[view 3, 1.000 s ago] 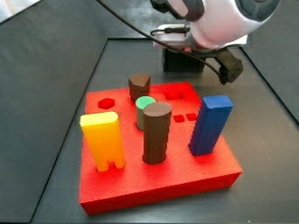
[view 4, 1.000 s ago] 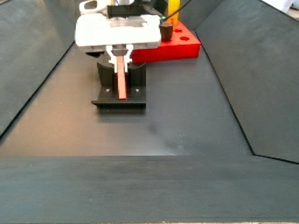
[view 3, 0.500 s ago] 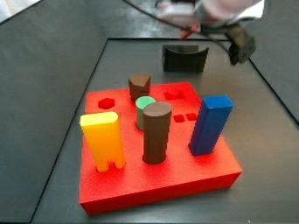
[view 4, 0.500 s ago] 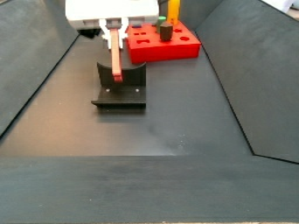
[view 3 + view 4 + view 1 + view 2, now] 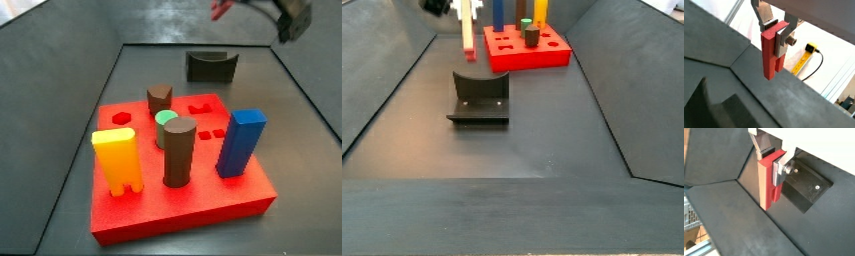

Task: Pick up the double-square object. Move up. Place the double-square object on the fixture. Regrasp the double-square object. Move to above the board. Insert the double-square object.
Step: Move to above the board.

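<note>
Double-square object (image 5: pixel 771 52) is hanging clamped in the gripper (image 5: pixel 773 31), high above the fixture (image 5: pixel 480 99). If it is tilting, it risks jamming at the board (image 5: pixel 174 200) slot.

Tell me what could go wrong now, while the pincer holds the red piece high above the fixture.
1. The pincer grips the red piece only near its upper end, so the long free part may tilt or slip between the fingers.
2. The board is crowded: a blue block, a brown cylinder and a yellow block stand upright, so the hanging piece could strike one on the way.
3. The fixture lies below; a drop could land there.
</note>
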Controlling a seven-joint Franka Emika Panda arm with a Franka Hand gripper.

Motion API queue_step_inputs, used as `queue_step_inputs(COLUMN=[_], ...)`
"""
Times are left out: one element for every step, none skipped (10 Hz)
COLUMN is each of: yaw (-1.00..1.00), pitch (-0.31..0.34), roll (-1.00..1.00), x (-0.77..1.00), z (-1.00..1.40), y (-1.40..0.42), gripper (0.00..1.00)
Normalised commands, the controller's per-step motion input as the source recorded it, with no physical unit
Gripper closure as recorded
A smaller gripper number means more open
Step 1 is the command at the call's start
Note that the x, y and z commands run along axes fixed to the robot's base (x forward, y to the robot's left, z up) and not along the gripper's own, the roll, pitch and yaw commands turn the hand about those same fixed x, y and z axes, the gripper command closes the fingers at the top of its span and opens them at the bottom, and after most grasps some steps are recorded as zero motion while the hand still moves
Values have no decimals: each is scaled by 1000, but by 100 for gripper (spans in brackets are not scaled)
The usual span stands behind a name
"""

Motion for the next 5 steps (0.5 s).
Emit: queue_step_inputs(yaw=[113, -102, -107, -112, -119], pitch=[59, -65, -77, -92, -94], roll=[-27, -1000, -1000, -1000, -1000], x=[31, -630, -637, -681, -696], z=[286, 553, 551, 574, 562], y=[-23, -1000, -1000, -1000, -1000], gripper=[100, 100, 100, 100, 100])
